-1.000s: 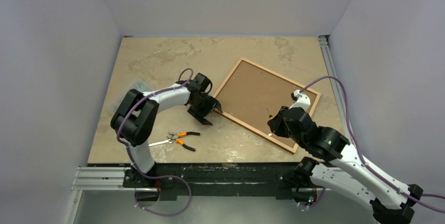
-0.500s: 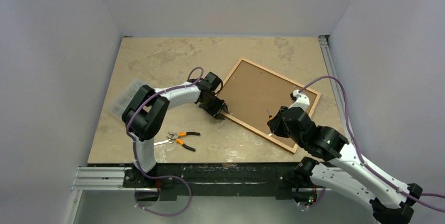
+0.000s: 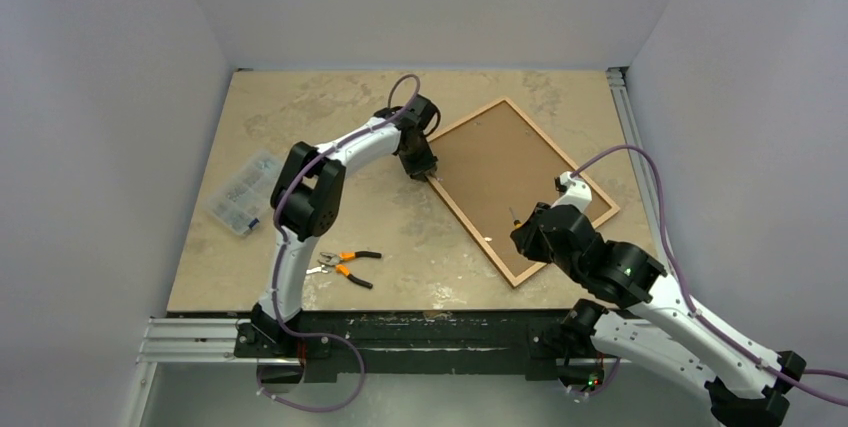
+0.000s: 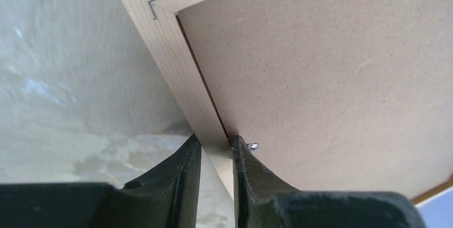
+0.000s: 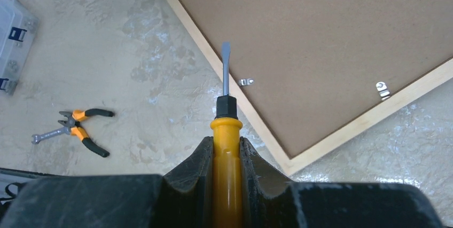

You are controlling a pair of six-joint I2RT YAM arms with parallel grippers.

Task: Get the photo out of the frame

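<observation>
The frame (image 3: 470, 230) lies face down on the table, its orange-brown moulding around the photo's plain brown board back (image 3: 520, 182). The printed side is hidden. My left gripper (image 3: 425, 169) is shut on the frame's left moulding (image 4: 176, 62) near a corner, beside a small metal clip, with the board back (image 4: 331, 68) to its right. My right gripper (image 3: 528, 237) is shut on a yellow-handled screwdriver (image 5: 227, 153), held over the frame's near corner. Its blade (image 5: 225, 68) points at the moulding next to a metal clip (image 5: 245, 82). A second clip (image 5: 382, 90) sits on the near right side.
Orange-handled pliers (image 3: 345, 265) lie near the table's front edge, also seen in the right wrist view (image 5: 80, 124). A clear plastic parts box (image 3: 243, 193) sits at the left. White walls close in the table on three sides.
My left gripper has moved away from me and to the right with the frame's edge in it. The frame has turned clockwise on the table. The right arm has not moved.
</observation>
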